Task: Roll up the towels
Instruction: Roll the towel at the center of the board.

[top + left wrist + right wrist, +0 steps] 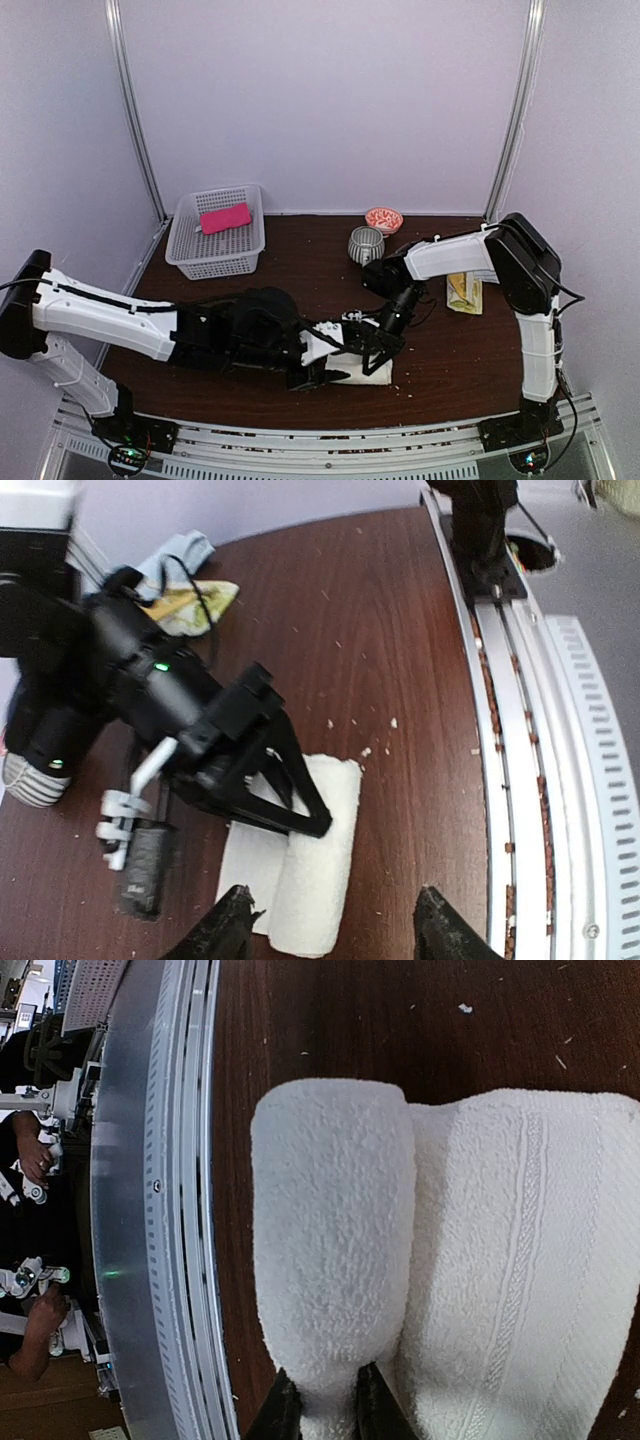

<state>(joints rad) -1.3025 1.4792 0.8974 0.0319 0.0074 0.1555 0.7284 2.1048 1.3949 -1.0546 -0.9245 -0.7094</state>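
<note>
A cream-white towel (368,373) lies near the table's front edge, partly rolled. In the left wrist view its roll (320,870) sits on the rail side, and a flat tail (245,855) stretches away from it. My right gripper (322,1395) is shut on one end of the roll (335,1220), beside the flat part (520,1260). My left gripper (334,900) is opening well above the roll, not touching it. A bright pink towel (225,217) lies in the basket. Yellow (195,605) and pale blue-grey (180,555) towels lie at the table's right side.
A white mesh basket (190,255) stands at the back left. A striped cup (365,244) and a small patterned bowl (384,219) stand at the back middle. The metal rail (500,780) runs along the table's front edge, close to the roll.
</note>
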